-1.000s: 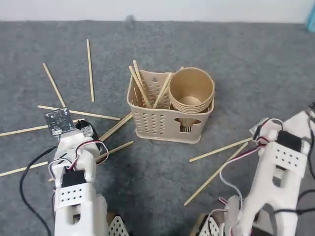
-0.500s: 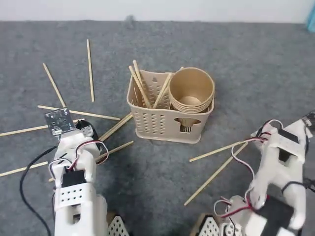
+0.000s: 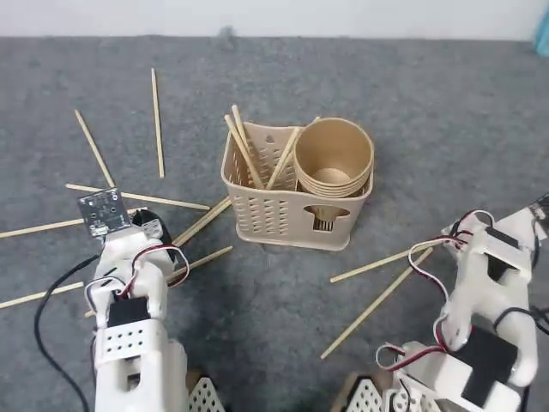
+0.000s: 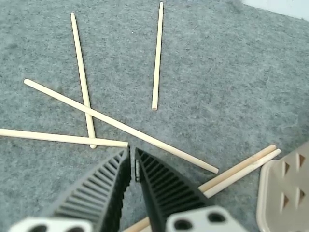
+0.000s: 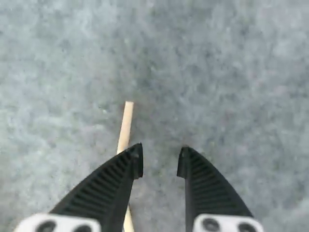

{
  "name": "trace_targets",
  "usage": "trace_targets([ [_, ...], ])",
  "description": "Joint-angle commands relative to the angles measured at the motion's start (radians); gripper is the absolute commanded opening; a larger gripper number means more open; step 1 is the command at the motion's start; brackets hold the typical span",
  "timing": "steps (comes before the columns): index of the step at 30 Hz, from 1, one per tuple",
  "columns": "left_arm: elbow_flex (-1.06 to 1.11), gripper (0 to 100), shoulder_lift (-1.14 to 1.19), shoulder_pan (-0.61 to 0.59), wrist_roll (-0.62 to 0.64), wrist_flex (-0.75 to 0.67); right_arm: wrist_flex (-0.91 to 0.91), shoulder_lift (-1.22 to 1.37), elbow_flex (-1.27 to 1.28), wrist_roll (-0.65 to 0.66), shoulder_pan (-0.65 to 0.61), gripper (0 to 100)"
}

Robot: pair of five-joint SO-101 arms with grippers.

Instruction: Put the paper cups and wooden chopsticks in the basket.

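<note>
One chopstick (image 5: pixel 125 121) is seen outside the half-open jaws of the right gripper (image 5: pixel 160 162), so a grasp may be missed; left gripper (image 4: pixel 133 157) jaws are nearly closed.

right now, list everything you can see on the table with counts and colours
basket: one, beige, perforated, mid-table
paper cups: one nested stack, number unclear, tan, in the basket's right half
chopsticks in basket: at least three, light wood, leaning in its left half
loose chopsticks, left: at least seven, light wood, scattered on the mat left of the basket
loose chopsticks, right: two, light wood, on the mat right of the basket, nearer the arms
mat: one, grey, covering the table
left arm's fingers: black, closed, empty, over the left scatter
right arm's fingers: black, open, a chopstick end beside one finger
</note>
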Motion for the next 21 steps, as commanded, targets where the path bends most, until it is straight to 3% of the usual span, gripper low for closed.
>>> trace_targets([
  [1, -0.004, 1, -0.017, 0.002, -0.008, -0.032, 0.002, -0.025, -0.087, -0.009, 0.002, 12.2],
  [21, -0.004, 1, -0.017, 0.002, -0.008, -0.032, 0.005, 0.354, -0.351, -0.003, -0.019, 12.0],
])
